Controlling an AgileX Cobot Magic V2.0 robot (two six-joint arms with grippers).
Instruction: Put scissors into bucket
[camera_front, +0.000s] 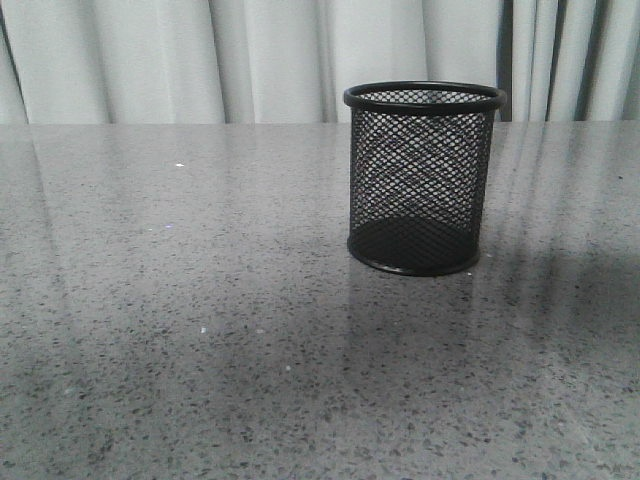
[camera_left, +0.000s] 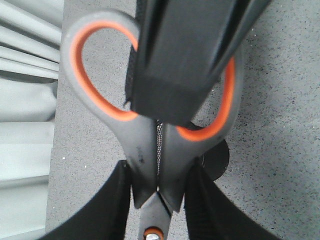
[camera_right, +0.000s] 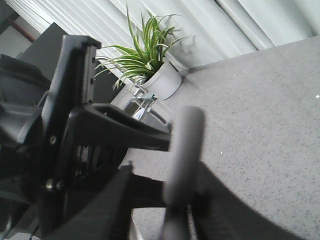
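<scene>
- Left wrist view showed the left hand (camera_left: 157, 212) closed partway, its two black fingers (camera_left: 112, 210) pressed against either side of the scissors (camera_left: 145, 145), just above the pivot screw.
- Between those fingers the dark grey handles lay shut together, and the blade end ran out of sight towards the wrist.
- Further out from the hand, the two orange-lined finger loops spread apart, one to each side.
- A black block (camera_left: 175, 60) crossed over the loops and hid the inner part of both. I could not tell from this view what it belonged to.
- Beyond the loops lay the grey speckled tabletop (camera_left: 280, 150), well below the scissors.
- In the right wrist view, the right hand (camera_right: 170, 215) had a blurred grey bar, apparently a scissor handle, standing between its fingers.
- The blur kept me from telling whether that hand was gripping the handle or only flanking it.
- Just beside that hand sat the black body of the other arm (camera_right: 65, 125).
- Past it stood a green plant (camera_right: 145, 50) in a white pot (camera_right: 167, 82).
- In the front view, the bucket (camera_front: 422, 180) stood upright on the tabletop, with nothing inside its mesh wall.
- Neither hand nor the scissors appeared in that view.
- Behind the bucket hung a pale curtain (camera_front: 200, 60).
</scene>
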